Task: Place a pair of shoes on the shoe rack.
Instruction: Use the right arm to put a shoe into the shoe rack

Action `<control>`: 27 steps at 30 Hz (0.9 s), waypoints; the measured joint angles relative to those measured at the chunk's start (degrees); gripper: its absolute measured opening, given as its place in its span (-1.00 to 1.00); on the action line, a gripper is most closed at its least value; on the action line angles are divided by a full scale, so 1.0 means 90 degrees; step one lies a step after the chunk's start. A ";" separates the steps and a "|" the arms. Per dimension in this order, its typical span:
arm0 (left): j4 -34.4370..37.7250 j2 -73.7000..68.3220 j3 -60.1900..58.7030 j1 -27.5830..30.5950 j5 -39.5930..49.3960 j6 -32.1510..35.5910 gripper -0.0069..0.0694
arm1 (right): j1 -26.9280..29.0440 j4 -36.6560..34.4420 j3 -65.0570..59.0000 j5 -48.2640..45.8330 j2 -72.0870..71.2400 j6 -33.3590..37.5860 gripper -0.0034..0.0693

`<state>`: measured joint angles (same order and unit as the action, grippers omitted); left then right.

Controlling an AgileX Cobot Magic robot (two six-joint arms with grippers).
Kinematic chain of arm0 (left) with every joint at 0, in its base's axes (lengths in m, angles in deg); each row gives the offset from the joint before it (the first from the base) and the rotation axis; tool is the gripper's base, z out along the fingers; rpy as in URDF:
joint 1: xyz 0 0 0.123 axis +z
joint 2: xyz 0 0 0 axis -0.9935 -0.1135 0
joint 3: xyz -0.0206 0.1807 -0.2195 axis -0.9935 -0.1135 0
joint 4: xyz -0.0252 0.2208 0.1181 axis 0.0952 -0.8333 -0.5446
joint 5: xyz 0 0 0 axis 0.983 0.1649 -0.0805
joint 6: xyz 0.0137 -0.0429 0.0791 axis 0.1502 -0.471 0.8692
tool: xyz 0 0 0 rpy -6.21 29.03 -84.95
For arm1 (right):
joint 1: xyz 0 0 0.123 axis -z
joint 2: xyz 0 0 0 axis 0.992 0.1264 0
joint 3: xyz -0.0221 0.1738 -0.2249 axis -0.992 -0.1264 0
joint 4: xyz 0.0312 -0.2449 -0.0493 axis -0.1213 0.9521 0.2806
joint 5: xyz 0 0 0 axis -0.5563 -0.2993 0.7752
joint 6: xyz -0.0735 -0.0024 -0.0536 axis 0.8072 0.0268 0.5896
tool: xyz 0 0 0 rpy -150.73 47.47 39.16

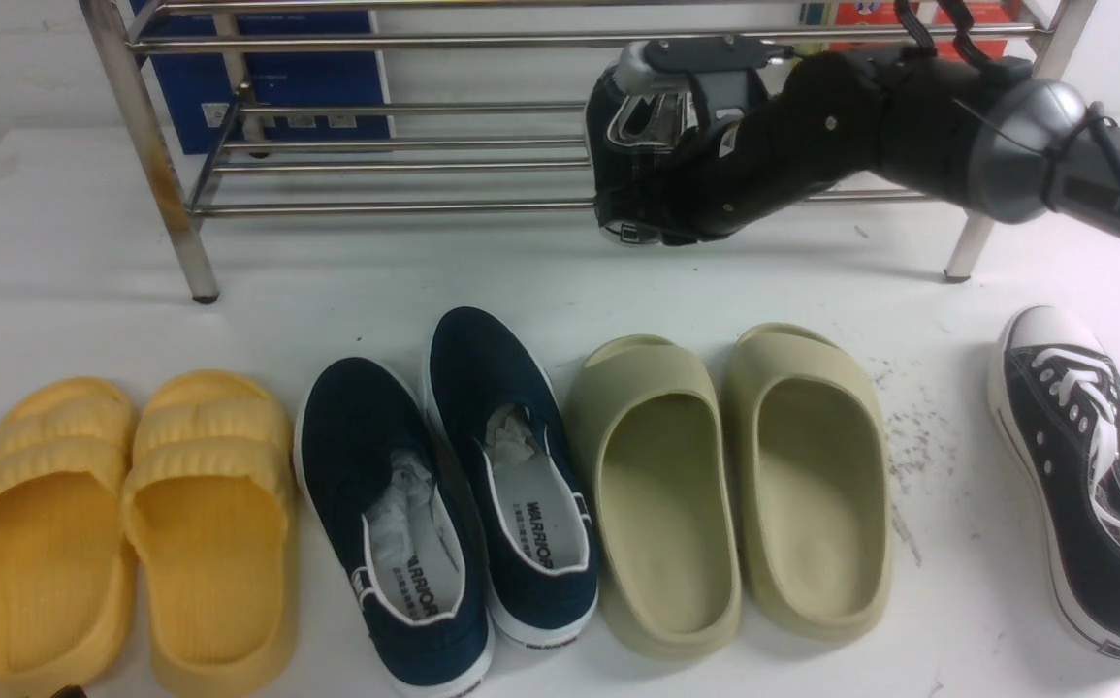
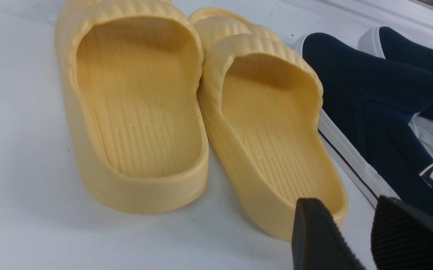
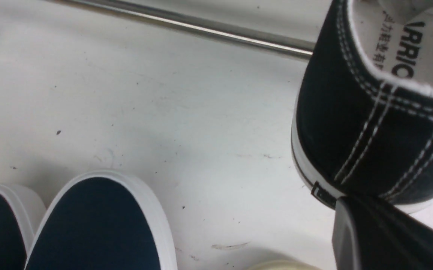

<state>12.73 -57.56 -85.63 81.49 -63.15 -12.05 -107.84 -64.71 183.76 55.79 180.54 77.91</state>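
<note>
At the back of the bench (image 1: 55,242), the shoe rack (image 1: 395,206) stands on its steel legs. One black sneaker (image 1: 610,194) of the pair sits at the level of its lower shelf. The heel pokes out past the front bar, towards the row of shoes. Whether its sole rests on the bars cannot be told.

The right arm (image 1: 909,107) reaches in from the right, and its jaws are pressed together on this sneaker's heel. In the right wrist view one finger (image 3: 381,236) lies against the outside of the heel.

The other black sneaker (image 1: 1083,465) lies on the bench at the front right, toe towards the rack, well apart from its mate.

The left jaws are spread and hold nothing; they hang just beside the heel of a yellow slide (image 2: 272,127).

Yellow slides, navy slip-ons (image 1: 496,388) stuffed with white paper, and olive slides (image 1: 656,485) line the front of the bench.
</note>
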 joint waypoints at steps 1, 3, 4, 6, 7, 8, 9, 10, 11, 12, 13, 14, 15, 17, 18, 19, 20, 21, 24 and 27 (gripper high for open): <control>0.0000 0.0000 0.0000 0.0000 0.0000 0.0000 -0.19 | 0.0017 -0.0013 0.0000 0.0000 0.0000 0.0001 -0.83; 0.0000 0.0000 0.0000 0.0000 0.0000 0.0000 -0.19 | 0.0124 -0.0024 0.0000 0.0013 0.0000 -0.0040 -0.82; 0.0000 0.0000 0.0000 0.0000 0.0000 0.0000 -0.19 | 0.0162 -0.0018 0.0000 0.0013 0.0000 -0.0066 -0.82; 0.0000 0.0000 0.0000 0.0000 0.0000 0.0000 -0.19 | 0.0182 -0.0010 0.0000 0.0006 0.0000 -0.0084 -0.81; 0.0000 0.0000 0.0000 0.0000 0.0000 0.0000 -0.19 | 0.0182 -0.0001 0.0000 -0.0025 0.0000 -0.0088 -0.80; 0.0000 0.0000 0.0000 0.0000 0.0000 0.0000 -0.19 | 0.0175 0.0004 0.0000 -0.0053 0.0000 -0.0097 -0.80; 0.0000 0.0000 0.0000 0.0000 0.0000 0.0000 -0.19 | 0.0167 0.0004 0.0000 -0.0096 0.0000 -0.0096 -0.79; 0.0000 0.0000 0.0000 0.0000 0.0000 0.0000 -0.19 | 0.0155 0.0004 0.0000 -0.0151 0.0000 -0.0096 -0.78; 0.0000 0.0000 0.0000 0.0000 0.0000 0.0000 -0.19 | 0.0149 0.0004 0.0000 -0.0177 0.0000 -0.0104 -0.77; 0.0000 0.0000 0.0000 0.0000 0.0000 0.0000 -0.19 | 0.0142 -0.0002 0.0000 -0.0192 0.0000 -0.0121 -0.76; 0.0000 0.0000 0.0000 0.0000 0.0000 0.0000 -0.19 | 0.0134 -0.0025 0.0000 -0.0213 0.0000 -0.0121 -0.74; 0.0000 0.0000 0.0000 0.0000 0.0000 0.0000 -0.19 | 0.0134 -0.0085 0.0000 -0.0254 -0.0007 -0.0137 -0.72; 0.0000 0.0000 0.0000 0.0000 0.0000 0.0000 -0.19 | 0.0129 -0.0125 0.0000 -0.0328 -0.0020 -0.0137 -0.69; 0.0000 0.0000 0.0000 0.0000 0.0000 0.0000 -0.19 | 0.0122 -0.0171 0.0000 -0.0593 -0.0098 -0.0142 -0.61; 0.0000 0.0000 0.0000 0.0000 0.0000 0.0000 -0.19 | 0.0122 -0.0195 0.0000 -0.0816 -0.0178 -0.0142 -0.56; 0.0000 0.0000 0.0000 0.0000 0.0000 0.0000 -0.19 | 0.0122 -0.0213 0.0000 -0.1023 -0.0303 -0.0142 -0.51; 0.0000 0.0000 0.0000 0.0000 0.0000 0.0000 -0.19 | 0.0122 -0.0213 0.0000 -0.1141 -0.0333 -0.0142 -0.50; 0.0000 0.0000 0.0000 0.0000 0.0000 0.0000 -0.19 | 0.0122 -0.0218 0.0000 -0.1611 -0.0565 -0.0117 -0.42; 0.0000 0.0000 0.0000 0.0000 0.0000 0.0000 -0.19 | 0.0122 -0.0186 0.0000 -0.2585 -0.1048 0.0111 -0.33; 0.0000 0.0000 0.0000 0.0000 0.0000 0.0000 -0.19 | 0.0122 0.0073 0.0000 -0.3929 -0.1688 0.0314 -0.30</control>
<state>12.73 -57.56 -85.63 81.49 -63.15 -12.05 -106.74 -64.05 183.76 20.43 165.35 80.74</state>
